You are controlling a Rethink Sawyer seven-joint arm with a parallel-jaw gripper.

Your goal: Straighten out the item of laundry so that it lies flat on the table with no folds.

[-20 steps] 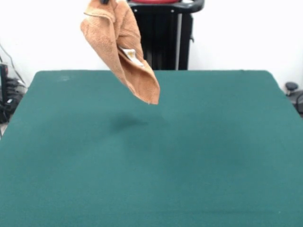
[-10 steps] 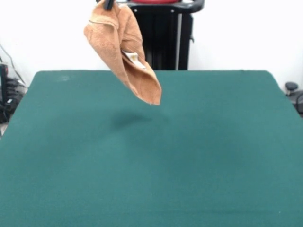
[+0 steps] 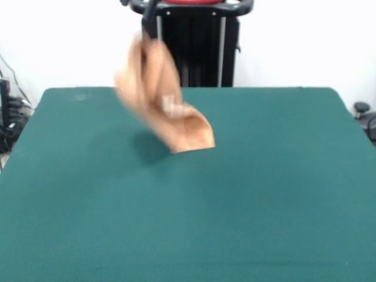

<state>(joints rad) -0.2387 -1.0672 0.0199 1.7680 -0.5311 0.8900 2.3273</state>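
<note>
Above the far half of the table (image 3: pixel 247 194), in front of the black pedestal (image 3: pixel 202 53), I see the towel (image 3: pixel 161 103) hanging in the air, bunched and blurred. Its lower corner dangles just over its shadow on the green cloth. The gripper (image 3: pixel 150 17) pinches the towel's top, closed on the fabric, and shows only as dark tips.
</note>
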